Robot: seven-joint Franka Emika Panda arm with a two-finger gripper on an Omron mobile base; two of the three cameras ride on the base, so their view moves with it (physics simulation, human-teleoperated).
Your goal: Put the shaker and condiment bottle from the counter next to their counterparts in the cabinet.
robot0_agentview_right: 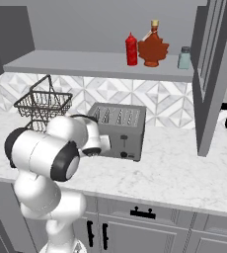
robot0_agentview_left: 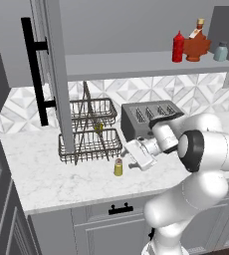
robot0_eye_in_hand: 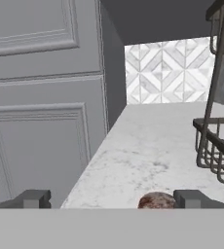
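The yellowish-green shaker (robot0_agentview_left: 118,167) stands upright on the marble counter (robot0_agentview_left: 47,174), near its front edge. My gripper (robot0_agentview_left: 129,157) is just to its right and points left at it. In the hand view the gripper (robot0_eye_in_hand: 113,199) is open, and the shaker's mottled tan top (robot0_eye_in_hand: 157,200) shows low between the fingertips (robot0_eye_in_hand: 33,198), closer to the right one. The red condiment bottle (robot0_agentview_left: 178,47) (robot0_agentview_right: 131,49) stands on the cabinet shelf (robot0_agentview_left: 151,63). Beside it are the dark-red leaf-shaped bottle (robot0_agentview_left: 196,45) (robot0_agentview_right: 153,47) and the pale blue-grey shaker (robot0_agentview_left: 221,51) (robot0_agentview_right: 184,58).
A grey toaster (robot0_agentview_left: 149,117) (robot0_agentview_right: 118,128) stands behind my arm. A two-tier wire basket rack (robot0_agentview_left: 89,132) (robot0_eye_in_hand: 216,146) sits left of it. The open cabinet door (robot0_agentview_left: 57,74), with its black bar handle (robot0_agentview_left: 34,69), hangs over the counter. A tall grey panel (robot0_eye_in_hand: 41,97) bounds the counter's left end.
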